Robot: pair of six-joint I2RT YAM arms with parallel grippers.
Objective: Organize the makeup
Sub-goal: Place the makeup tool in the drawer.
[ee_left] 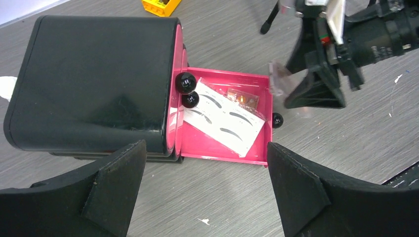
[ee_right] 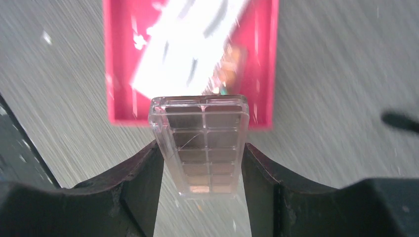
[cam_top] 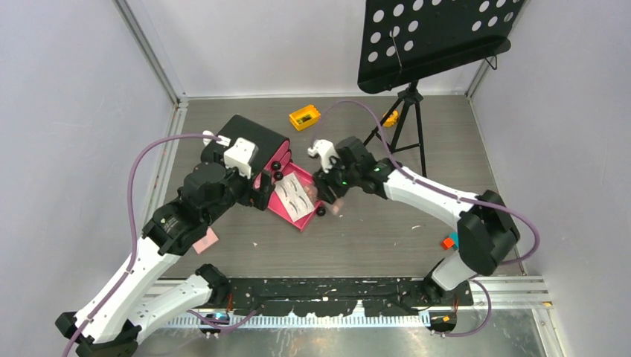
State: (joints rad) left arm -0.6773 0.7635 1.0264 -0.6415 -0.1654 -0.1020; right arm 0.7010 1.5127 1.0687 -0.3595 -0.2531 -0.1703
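1. Jaws: right gripper [ee_right: 200, 148] pinches a brown palette [ee_right: 200, 131] by its long sides at the pink drawer [ee_left: 225, 74] edge; left gripper [ee_left: 205, 148] spread wide, empty, above the black chest [ee_left: 94, 79].
2. Done: drawer open, holding white eyebrow card [ee_left: 222, 118] and a small brown packet [ee_left: 243, 98]. Palette not yet in.
3. Left, by my judgement: yellow block [cam_top: 304, 117], orange block [cam_top: 448, 242], pink piece [cam_top: 206, 241] lying loose.
4. Only top view shows all those strays; left wrist shows drawer contents sharply, right wrist blurs them.
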